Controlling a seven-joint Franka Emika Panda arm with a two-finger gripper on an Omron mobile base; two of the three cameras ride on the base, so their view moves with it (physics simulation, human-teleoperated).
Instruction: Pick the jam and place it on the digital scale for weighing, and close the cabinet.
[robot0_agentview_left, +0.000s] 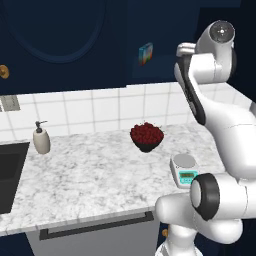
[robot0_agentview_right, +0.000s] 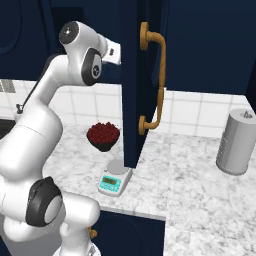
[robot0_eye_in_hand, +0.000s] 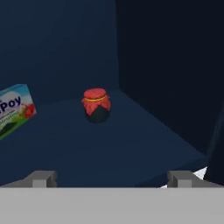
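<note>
One jam jar stood upright on the dark shelf of the open navy cabinet, its red cloth-covered lid on top and its dark lower part resting on the shelf floor, so its long axis ran straight up and down. It sat towards the back, near the inner corner where the rear wall met the side wall. One colourful box stood tilted at the left edge of the hand view, well apart from the jar. The gripper pointed into the cabinet, its two finger tips spread wide apart and holding nothing, with the jar lying ahead between their lines and not touching either.

On the marble counter there was one digital scale, white with a round silver platter and a teal front, its platter bare. One dark bowl of red berries sat behind it, and one soap dispenser stood beside the sink at the left.

The right base view alone showed the cabinet door swung open towards the camera, with its one curved gold handle running vertically, and one grey cylindrical canister at the far right. The left base view best showed the sink, the dispenser and the grey drawer front below the counter.
</note>
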